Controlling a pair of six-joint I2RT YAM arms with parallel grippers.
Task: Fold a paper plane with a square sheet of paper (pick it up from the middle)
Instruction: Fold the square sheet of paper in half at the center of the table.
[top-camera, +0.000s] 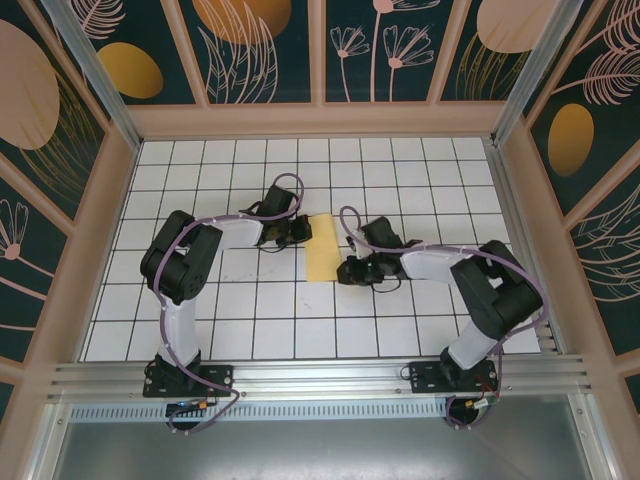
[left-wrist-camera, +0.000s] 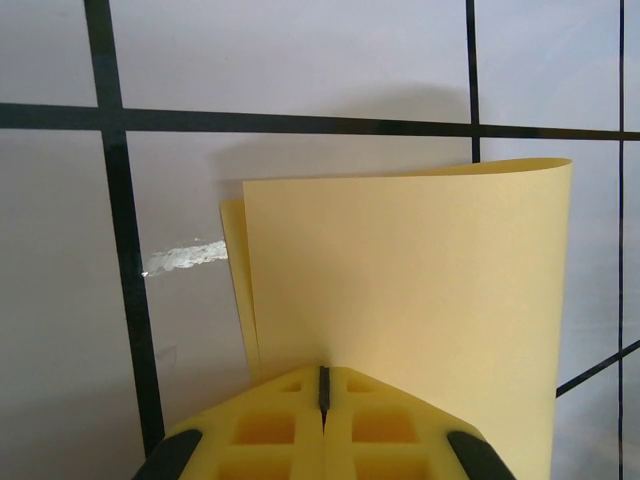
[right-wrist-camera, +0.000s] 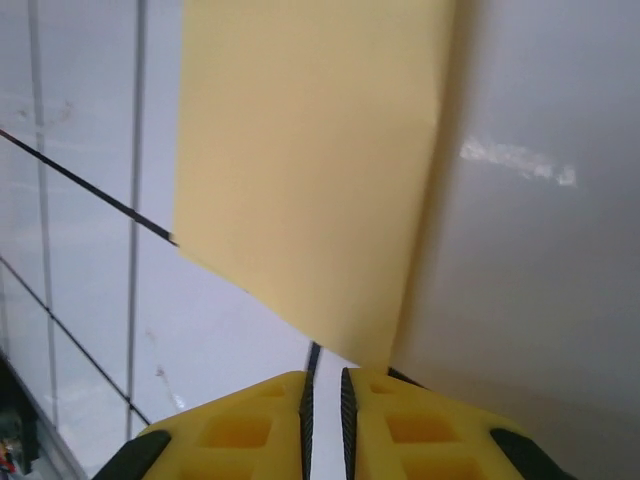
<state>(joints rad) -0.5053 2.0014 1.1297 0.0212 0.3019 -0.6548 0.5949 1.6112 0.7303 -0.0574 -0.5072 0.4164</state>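
- In the left wrist view the left gripper runs off the bottom edge, and its yellow fingers are cut short there.
- The near edge of the square sheet of paper is hidden behind those fingertips, so whether it sits in their closed seam cannot be told.
- The sheet's under layer is covered by the upper one, bar a sliver at centre left.
- In the right wrist view the sheet is cut off by the top edge and the right gripper by the bottom edge.
- Whether the sheet's lowest corner touches the fingertip just right of the gap is unclear.
- A dark object in the lower left corner is blurred and cropped.
- In the top view both grippers' jaws are too small and dark to read.
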